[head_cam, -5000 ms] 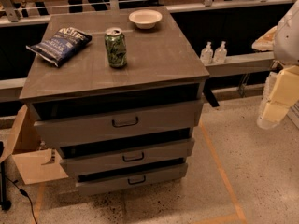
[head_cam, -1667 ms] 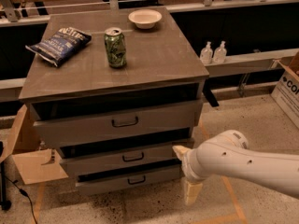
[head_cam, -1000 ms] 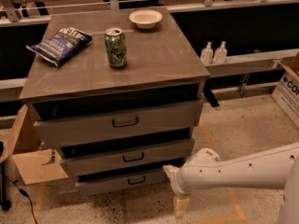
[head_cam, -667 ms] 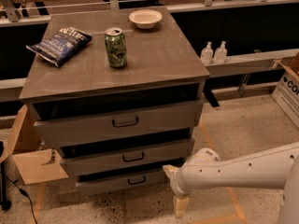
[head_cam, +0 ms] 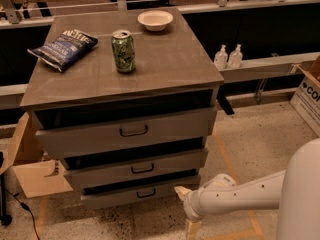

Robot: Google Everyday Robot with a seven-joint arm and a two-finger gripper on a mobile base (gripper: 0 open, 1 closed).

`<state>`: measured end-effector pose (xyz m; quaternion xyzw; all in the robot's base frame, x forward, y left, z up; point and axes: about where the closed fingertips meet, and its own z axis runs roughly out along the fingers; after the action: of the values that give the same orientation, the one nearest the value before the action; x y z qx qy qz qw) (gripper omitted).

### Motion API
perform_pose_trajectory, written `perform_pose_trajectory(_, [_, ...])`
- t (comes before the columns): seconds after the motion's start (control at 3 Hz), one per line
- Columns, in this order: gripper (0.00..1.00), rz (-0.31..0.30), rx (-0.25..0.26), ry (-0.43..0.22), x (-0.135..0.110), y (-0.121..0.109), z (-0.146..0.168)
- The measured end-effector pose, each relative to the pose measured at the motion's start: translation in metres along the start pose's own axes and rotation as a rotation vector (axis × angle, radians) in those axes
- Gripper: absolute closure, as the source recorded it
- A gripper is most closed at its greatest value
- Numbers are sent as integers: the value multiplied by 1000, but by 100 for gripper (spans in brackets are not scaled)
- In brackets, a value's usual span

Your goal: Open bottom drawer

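Observation:
The bottom drawer is the lowest of three grey drawers in the cabinet, a slim front with a small black bar handle. It sits pushed in, just under the middle drawer. My gripper is low over the floor, right beside the drawer's right end and to the right of the handle. Its two cream fingers stand apart and hold nothing: one fingertip points up-left towards the drawer's corner, the other points down. The white arm comes in from the lower right.
The middle drawer and tall top drawer sit above. On the cabinet top lie a chip bag, a green can and a white bowl. Cardboard boxes stand at left and right. Two small bottles stand on a ledge.
My arm came down from the upper right and moved left to the bottom drawer's right end; it has barely moved in the last second. The drawers have not moved.

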<state>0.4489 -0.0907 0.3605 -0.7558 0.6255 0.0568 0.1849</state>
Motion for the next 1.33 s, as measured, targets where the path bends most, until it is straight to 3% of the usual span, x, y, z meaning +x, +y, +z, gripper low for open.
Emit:
perform_pose_trajectory(0.67, [0, 19, 47, -74, 17, 3, 61])
perform_pose_trajectory(1.33, [0, 58, 93, -83, 43, -21, 116])
